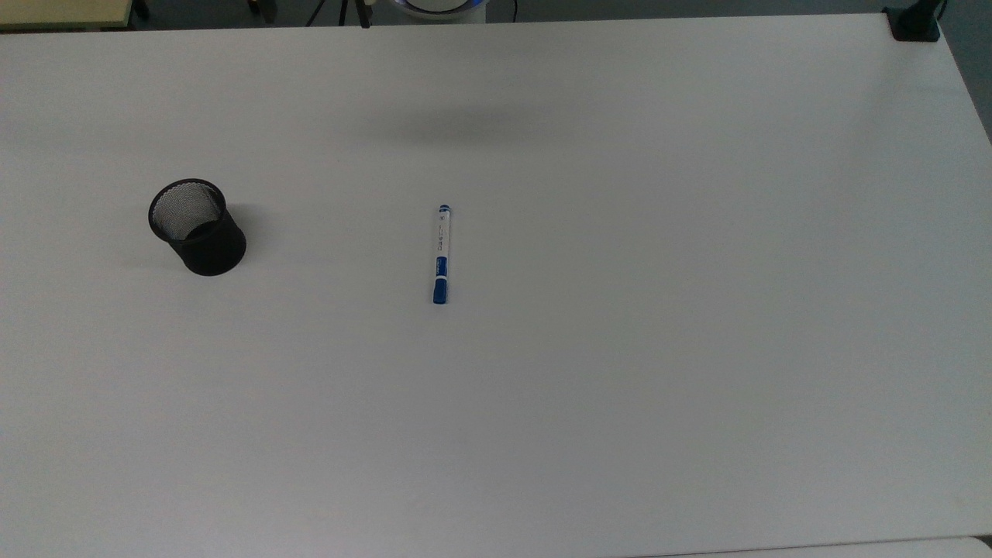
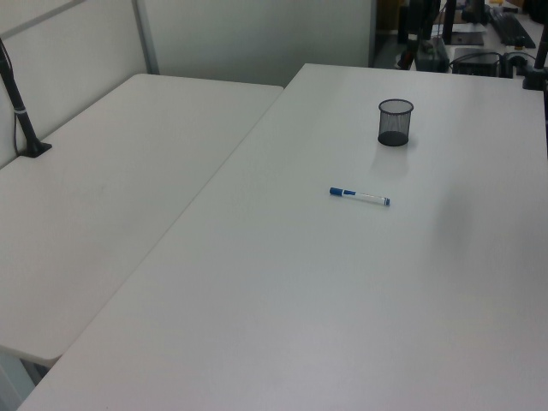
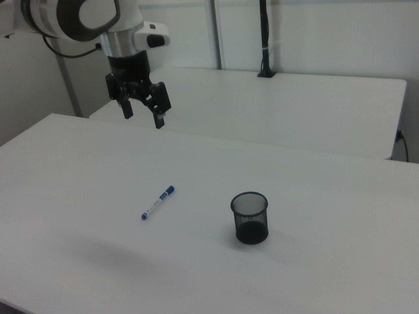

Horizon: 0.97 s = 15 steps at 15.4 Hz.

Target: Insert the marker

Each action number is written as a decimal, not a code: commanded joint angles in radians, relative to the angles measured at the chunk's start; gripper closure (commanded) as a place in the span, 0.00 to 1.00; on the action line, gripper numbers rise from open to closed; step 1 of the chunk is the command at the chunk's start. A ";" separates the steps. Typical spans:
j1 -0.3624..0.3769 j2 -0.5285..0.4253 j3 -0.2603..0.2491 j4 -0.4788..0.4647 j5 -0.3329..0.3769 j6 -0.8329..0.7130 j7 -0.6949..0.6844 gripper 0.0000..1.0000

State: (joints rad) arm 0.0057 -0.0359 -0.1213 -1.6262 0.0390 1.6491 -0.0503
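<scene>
Marker: lying flat on the white table, untouched, blue cap end toward the bottom of the top view. Black mesh cup: upright, well apart from the marker, toward the top view's left; nothing visible inside it. Pincer: raised high above the table in the right view, fingers apart, holding nothing, well clear of the marker. Progress: none of the task is done. Remaining, in my judgement, are 3 steps: descend and grasp, carry to the cup, drop it in.
</scene>
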 commanded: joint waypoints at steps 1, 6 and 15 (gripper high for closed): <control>0.010 -0.002 0.000 -0.009 -0.010 0.014 -0.013 0.00; 0.010 -0.002 0.000 -0.009 -0.010 0.014 -0.011 0.00; 0.014 0.014 0.005 -0.041 -0.016 0.021 -0.102 0.00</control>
State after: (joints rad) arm 0.0059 -0.0316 -0.1190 -1.6306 0.0390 1.6491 -0.0604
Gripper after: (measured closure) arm 0.000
